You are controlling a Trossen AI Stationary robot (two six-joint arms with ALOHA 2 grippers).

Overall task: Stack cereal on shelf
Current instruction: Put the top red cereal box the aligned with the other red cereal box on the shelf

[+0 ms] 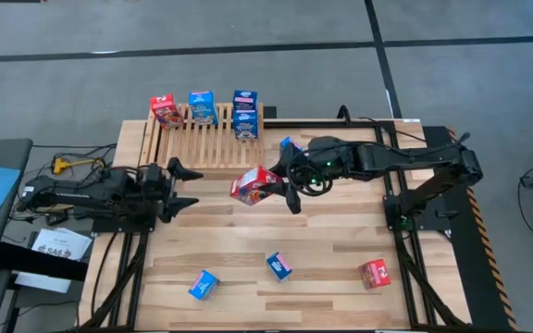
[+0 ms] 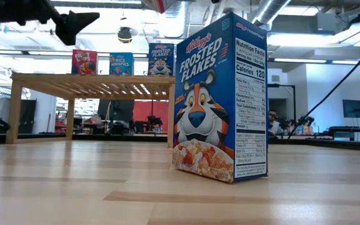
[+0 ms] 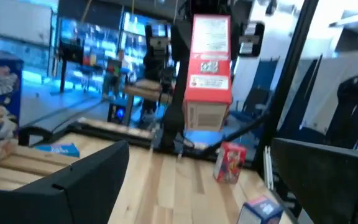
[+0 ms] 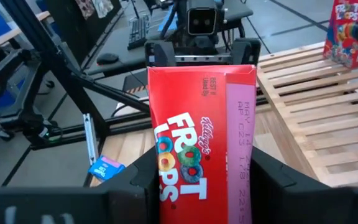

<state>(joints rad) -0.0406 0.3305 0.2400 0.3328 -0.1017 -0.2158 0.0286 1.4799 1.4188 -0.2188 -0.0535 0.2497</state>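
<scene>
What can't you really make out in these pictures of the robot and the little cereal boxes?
- Low view: the Frosted Flakes box fills the middle and hides the table behind it.
- Low view: the red Froot Loops box held by the right gripper is cut off by the top edge.
- High view: labels on the loose boxes, like the blue one, are too small to read.
- Left wrist view: the box on the shelf is cut by the edge.

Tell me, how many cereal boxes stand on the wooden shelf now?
4. On the shelf, along its far edge: a red box at the left end, a blue box beside it, and two dark blue boxes right of that, one in front of the other. None looks hidden.
</scene>
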